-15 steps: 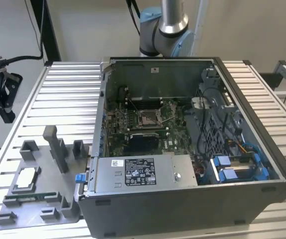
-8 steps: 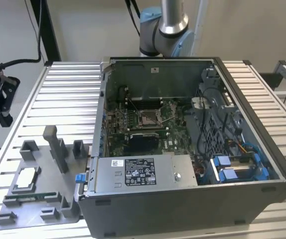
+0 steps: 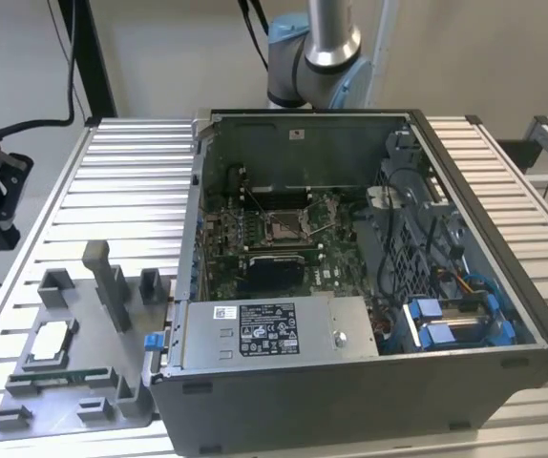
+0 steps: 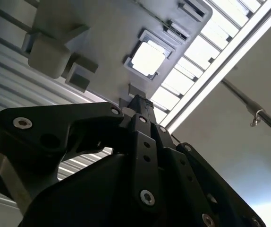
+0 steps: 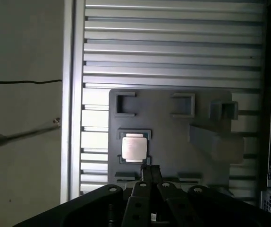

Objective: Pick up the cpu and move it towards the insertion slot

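Silvery cpu (image 5: 134, 147) sits in its tray (image 5: 173, 137), apart from the gripper (image 5: 149, 169).

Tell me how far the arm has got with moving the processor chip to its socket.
Nothing is done yet: the chip lies in its tray recess. In hand: the gripper hangs above the tray near it, not touching. Left: lifting it and carrying it to the socket in the case.

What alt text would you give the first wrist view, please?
A silvery square chip lies in a recess of a grey tray on a ribbed metal table. The black pincer hangs nearby, apart from the chip, holding nothing.
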Motion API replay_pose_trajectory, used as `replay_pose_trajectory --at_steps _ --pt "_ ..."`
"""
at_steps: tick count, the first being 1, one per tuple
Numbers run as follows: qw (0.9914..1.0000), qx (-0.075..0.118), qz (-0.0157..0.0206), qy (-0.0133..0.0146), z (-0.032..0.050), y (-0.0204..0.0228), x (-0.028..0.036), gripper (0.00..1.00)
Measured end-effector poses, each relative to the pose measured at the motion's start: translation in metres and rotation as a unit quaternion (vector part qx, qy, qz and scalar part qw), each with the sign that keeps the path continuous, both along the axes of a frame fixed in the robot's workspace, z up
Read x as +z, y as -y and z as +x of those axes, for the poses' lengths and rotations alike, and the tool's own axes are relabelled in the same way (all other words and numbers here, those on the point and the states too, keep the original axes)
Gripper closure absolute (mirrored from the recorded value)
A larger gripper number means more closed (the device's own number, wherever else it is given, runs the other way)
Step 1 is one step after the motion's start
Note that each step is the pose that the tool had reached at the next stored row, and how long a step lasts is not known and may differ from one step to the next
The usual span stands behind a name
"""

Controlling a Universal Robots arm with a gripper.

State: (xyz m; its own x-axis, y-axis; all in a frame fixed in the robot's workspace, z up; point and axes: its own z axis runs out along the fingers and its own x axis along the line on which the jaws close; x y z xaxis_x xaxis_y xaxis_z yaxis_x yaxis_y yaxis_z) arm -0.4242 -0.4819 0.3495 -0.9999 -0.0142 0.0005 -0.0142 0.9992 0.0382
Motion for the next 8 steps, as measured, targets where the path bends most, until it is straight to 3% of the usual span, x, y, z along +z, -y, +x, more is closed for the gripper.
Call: replay_pose_trajectory --at_steps 8 --pt "1.00000 0.000 0.0000 -0.0003 -0.0036 0.0000 -0.0017 1.00"
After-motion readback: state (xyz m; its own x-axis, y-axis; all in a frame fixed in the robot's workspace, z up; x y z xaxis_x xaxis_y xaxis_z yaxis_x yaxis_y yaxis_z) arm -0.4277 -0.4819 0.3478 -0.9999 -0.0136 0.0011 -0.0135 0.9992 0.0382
